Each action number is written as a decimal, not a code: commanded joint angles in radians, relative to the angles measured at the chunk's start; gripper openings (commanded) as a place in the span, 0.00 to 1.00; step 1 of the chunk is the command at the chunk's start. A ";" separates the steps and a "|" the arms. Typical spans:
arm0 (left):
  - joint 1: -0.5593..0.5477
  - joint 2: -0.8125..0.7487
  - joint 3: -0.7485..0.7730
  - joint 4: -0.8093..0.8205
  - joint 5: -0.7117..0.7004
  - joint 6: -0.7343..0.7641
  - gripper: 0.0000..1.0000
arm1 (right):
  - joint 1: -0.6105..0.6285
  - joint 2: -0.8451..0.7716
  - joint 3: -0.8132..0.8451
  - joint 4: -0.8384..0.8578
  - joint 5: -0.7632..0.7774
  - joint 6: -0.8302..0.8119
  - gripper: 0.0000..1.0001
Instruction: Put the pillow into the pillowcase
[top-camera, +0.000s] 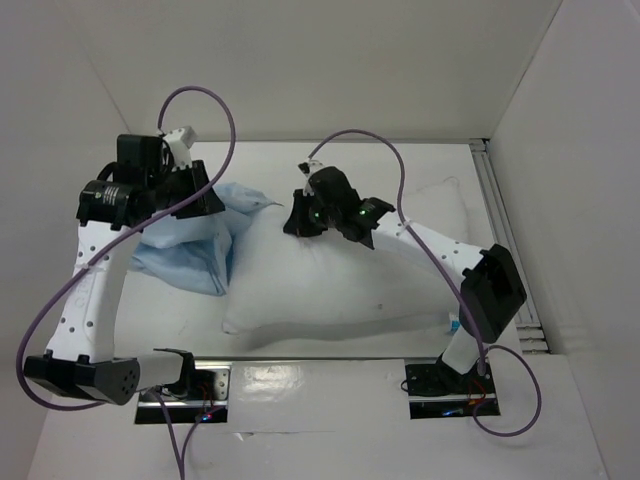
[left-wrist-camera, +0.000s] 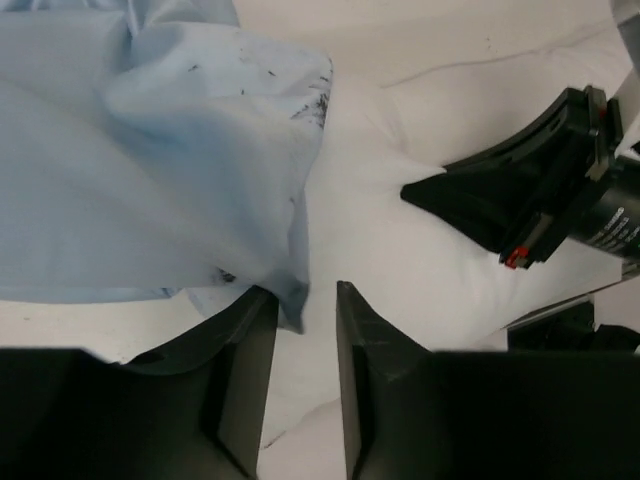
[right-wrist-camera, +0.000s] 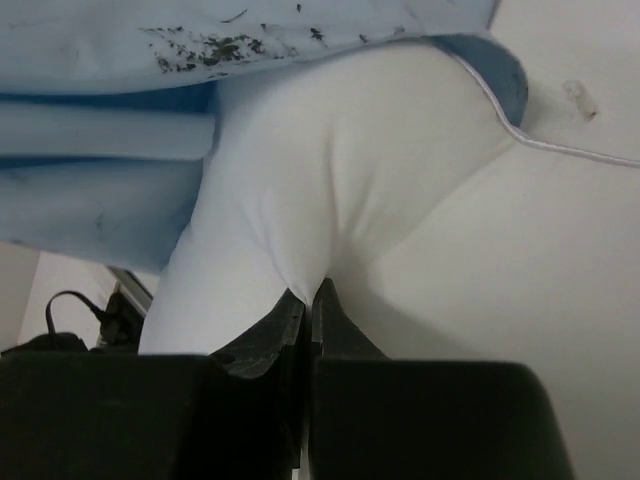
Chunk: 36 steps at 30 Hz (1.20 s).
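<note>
The white pillow (top-camera: 340, 290) lies across the middle of the table, and its left end meets the crumpled light blue pillowcase (top-camera: 190, 250). My right gripper (top-camera: 300, 222) sits at the pillow's upper left corner. In the right wrist view it (right-wrist-camera: 308, 295) is shut on a pinched fold of the pillow (right-wrist-camera: 320, 170), with the pillowcase (right-wrist-camera: 100, 180) draped over the pillow's far end. My left gripper (top-camera: 197, 197) hovers over the pillowcase's top edge. In the left wrist view it (left-wrist-camera: 305, 292) stands open. A speckled hem of the pillowcase (left-wrist-camera: 150, 170) hangs by its left fingertip, above the pillow (left-wrist-camera: 400, 260).
White enclosure walls close in at the back and on both sides. An aluminium rail (top-camera: 508, 250) runs along the right edge of the table. Purple cables (top-camera: 215, 100) loop above both arms. The arm bases (top-camera: 440, 380) sit on plates at the near edge.
</note>
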 joint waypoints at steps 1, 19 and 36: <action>-0.001 -0.026 -0.092 -0.006 0.006 0.008 0.46 | 0.007 -0.033 -0.083 0.005 0.047 -0.004 0.00; -0.199 0.092 -0.071 0.125 -0.520 0.051 0.71 | 0.007 0.009 -0.048 0.022 0.004 -0.042 0.00; -0.254 0.024 -0.005 0.168 -0.732 0.071 0.60 | 0.007 -0.027 -0.049 -0.035 0.022 -0.076 0.00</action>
